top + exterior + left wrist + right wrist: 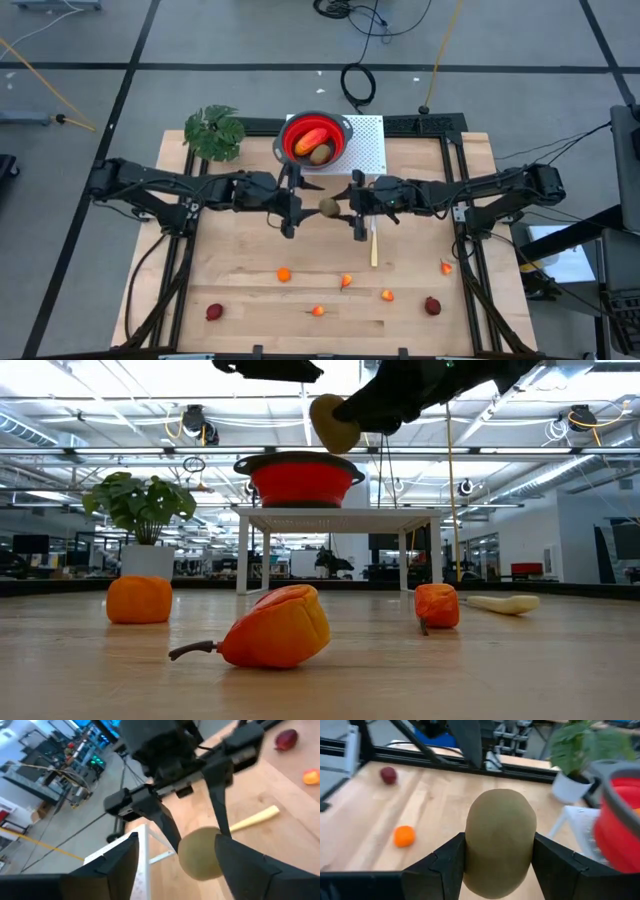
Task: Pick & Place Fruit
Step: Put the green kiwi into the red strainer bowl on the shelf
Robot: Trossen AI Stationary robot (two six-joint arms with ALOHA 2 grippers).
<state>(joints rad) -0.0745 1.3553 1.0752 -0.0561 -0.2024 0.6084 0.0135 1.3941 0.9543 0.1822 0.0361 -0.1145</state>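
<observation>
Near the front edge of the table [240, 250], small fruits lie scattered: a dark-red fruit [214, 312] at the left, another dark-red fruit [432, 305] at the right, and several tiny orange fruits [284, 274] between them. A slim pale knife [374, 247] lies just behind these, right of centre. At mid-table the two arms meet above the wood. The right claw [500, 855] pinches a brown oval fruit [500, 842] between both fingers, holding it off the table. The left claw [290, 205] faces it from the left with its fingers spread, one on each side of that fruit. Farther back, a red bowl [340, 135] on a white stand [368, 145] holds a red-yellow oblong fruit [309, 142] and a second brown fruit [321, 154]. A leafy plant [214, 132] stands at the far left.
</observation>
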